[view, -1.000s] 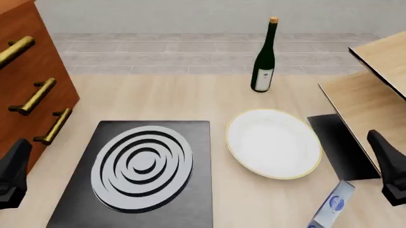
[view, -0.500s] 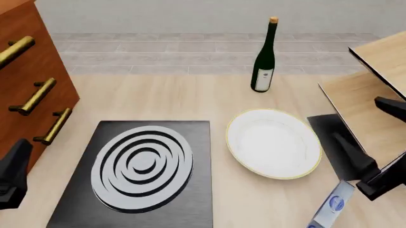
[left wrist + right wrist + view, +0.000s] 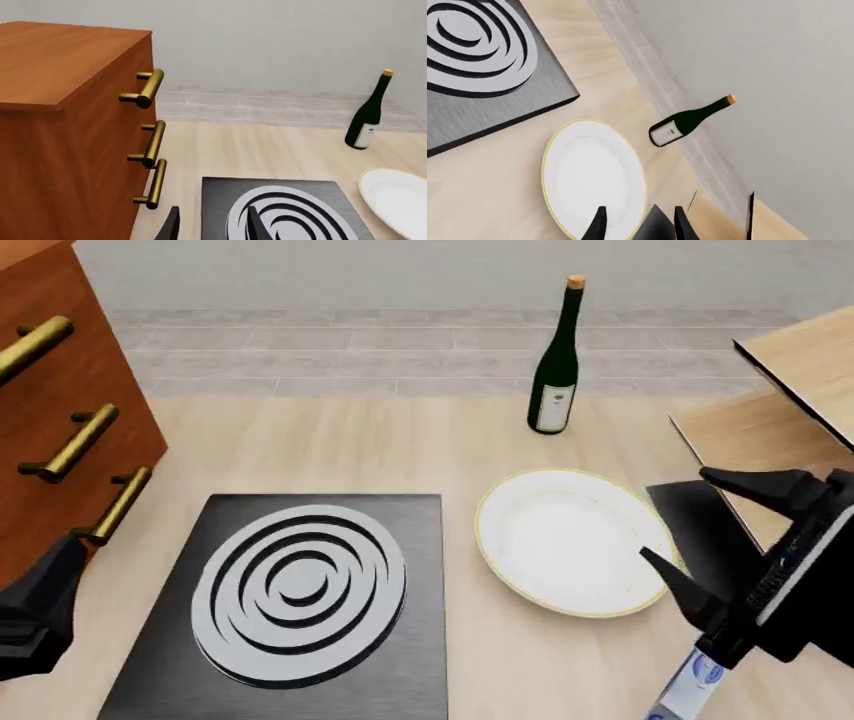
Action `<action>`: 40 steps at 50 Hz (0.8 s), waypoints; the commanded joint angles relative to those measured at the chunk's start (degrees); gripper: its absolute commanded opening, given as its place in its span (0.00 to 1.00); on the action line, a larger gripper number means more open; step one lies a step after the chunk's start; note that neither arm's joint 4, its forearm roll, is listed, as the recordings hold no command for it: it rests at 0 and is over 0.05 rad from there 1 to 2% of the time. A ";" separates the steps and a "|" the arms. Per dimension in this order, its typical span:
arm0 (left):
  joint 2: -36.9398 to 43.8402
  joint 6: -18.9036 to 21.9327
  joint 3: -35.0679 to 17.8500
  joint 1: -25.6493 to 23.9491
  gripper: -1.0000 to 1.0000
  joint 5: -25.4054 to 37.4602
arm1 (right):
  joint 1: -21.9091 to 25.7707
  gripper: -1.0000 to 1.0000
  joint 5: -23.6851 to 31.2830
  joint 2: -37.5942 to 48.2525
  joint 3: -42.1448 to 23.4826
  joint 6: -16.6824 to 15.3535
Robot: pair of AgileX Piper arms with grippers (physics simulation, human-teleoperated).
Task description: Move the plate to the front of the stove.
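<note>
Hovering at the right edge of the front view, our right gripper (image 3: 687, 530) has its fingers spread wide, empty, beside the plate's (image 3: 575, 540) right rim without touching it. The plate lies right of centre, just right of the stove (image 3: 296, 605). Our left gripper (image 3: 210, 227), lower left, is parted and empty too. A wine bottle (image 3: 557, 365) stands above; a black panel (image 3: 707, 530) lies under the right gripper.

The bottle (image 3: 555, 365) label's print is too small to read.
</note>
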 commanded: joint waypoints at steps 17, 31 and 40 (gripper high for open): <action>2.77 -1.71 0.16 -0.32 1.00 -1.17 | 2.31 1.00 -15.27 20.12 4.96 -4.79; 2.57 -1.68 0.19 -0.32 1.00 -1.02 | 6.38 1.00 -20.61 30.41 4.36 -4.35; 2.38 -1.68 0.17 -0.32 1.00 -0.81 | 7.40 1.00 -22.48 33.76 4.11 -4.07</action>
